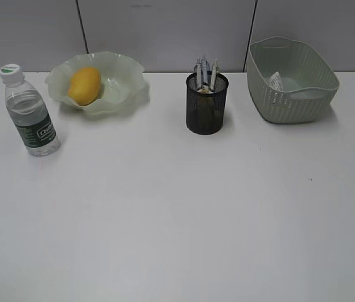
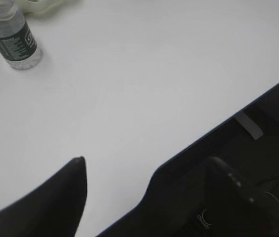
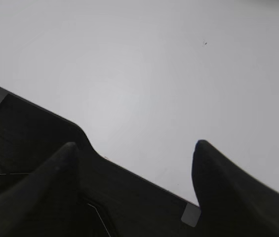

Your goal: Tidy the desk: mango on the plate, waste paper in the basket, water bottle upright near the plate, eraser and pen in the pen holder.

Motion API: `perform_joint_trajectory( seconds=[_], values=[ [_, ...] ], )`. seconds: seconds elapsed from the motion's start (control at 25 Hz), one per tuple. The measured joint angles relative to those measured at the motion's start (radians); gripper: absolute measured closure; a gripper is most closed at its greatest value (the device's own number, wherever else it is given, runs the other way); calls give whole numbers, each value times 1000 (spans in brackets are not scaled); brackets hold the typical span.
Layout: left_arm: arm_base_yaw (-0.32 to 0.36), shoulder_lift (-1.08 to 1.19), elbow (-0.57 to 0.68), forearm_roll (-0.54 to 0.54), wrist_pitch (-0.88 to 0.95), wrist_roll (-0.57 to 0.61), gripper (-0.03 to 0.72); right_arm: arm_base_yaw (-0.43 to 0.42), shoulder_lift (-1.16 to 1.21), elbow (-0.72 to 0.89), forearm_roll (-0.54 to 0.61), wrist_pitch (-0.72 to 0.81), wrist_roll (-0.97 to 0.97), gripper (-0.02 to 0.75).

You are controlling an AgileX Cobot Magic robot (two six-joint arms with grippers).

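The water bottle (image 1: 31,113) stands upright at the left of the desk (image 1: 177,207), next to the plate (image 1: 124,94). The mango (image 1: 84,85) lies in the plate. Pens (image 1: 205,68) stick out of the pen holder (image 1: 207,107). The eraser is hidden. The waste paper (image 1: 276,80) lies in the basket (image 1: 293,94) at the back right. Neither gripper shows in the exterior view. My left gripper (image 2: 146,163) is open and empty over the desk's front edge, far from the water bottle (image 2: 12,37). My right gripper (image 3: 135,145) is open and empty too.
Grey wall panels (image 1: 164,31) close off the back of the desk. Both wrist views show the desk's front edge (image 3: 80,129), with dark space beyond it and grey tape marks (image 2: 249,125). A rim of the plate (image 2: 43,6) peeks in at the top of the left wrist view.
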Motion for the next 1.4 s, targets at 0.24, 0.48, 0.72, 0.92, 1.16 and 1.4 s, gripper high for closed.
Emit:
perform_joint_trajectory(
  seconds=[0.24,0.48,0.72,0.92,1.16,1.4],
  values=[
    [3,-4,1,0,-1,0,146,0,-17,0,1,0,0,179],
    [61,-9,2,0,-2,0,156,-27,-37,0,1,0,0,179],
    [213,-9,2,0,-2,0,194,-161,-142,0,1,0,0,179],
    [344,-46,2,0,-2,0,208,-304,-261,0,1,0,0,179],
    [483,-178,3,0,-3,0,209,-393,-271,1,1,0,0,179],
    [550,-199,3,0,-3,0,209,-394,-271,2,1,-1,0,179]
  ],
)
